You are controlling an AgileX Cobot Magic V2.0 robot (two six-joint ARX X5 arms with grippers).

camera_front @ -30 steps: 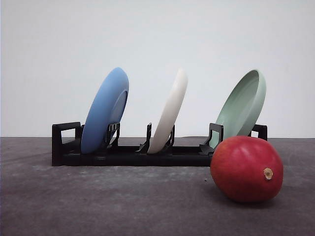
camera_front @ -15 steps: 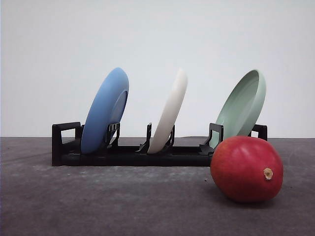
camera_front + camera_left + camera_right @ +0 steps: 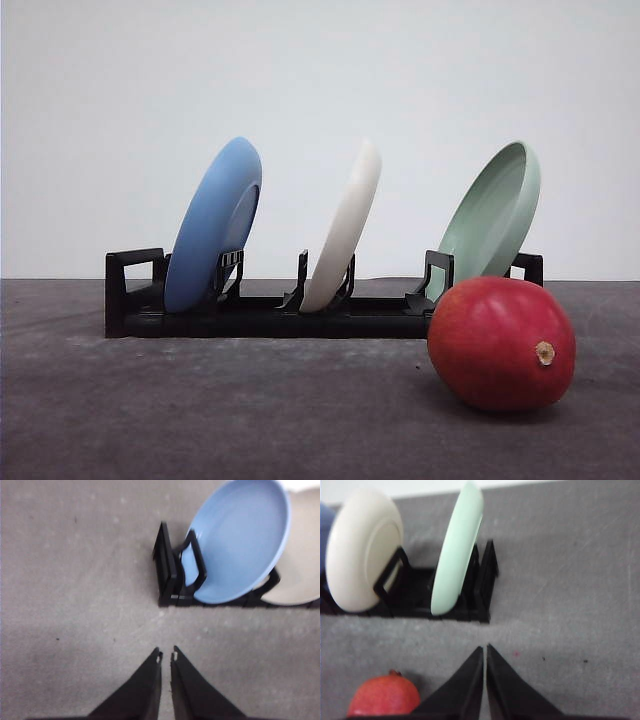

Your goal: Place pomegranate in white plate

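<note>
Nothing of the task looks done yet: the pomegranate [image 3: 501, 344] lies on the table [image 3: 250, 410] in front of the rack [image 3: 300, 305], near the green plate [image 3: 492, 220], while the white plate [image 3: 345, 225] stands on edge in the rack's middle slot. Both the left gripper [image 3: 166, 656] and right gripper [image 3: 485, 650] have their fingers pressed together and hold nothing (the right one hovers high above the table, away from the fruit), so lifting the plate out, grasping and placing all remain.

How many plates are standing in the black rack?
3, all standing on edge in the rack: the blue plate at the left end, the white plate in the middle, the green plate at the right end, behind the pomegranate. None seems hidden.
</note>
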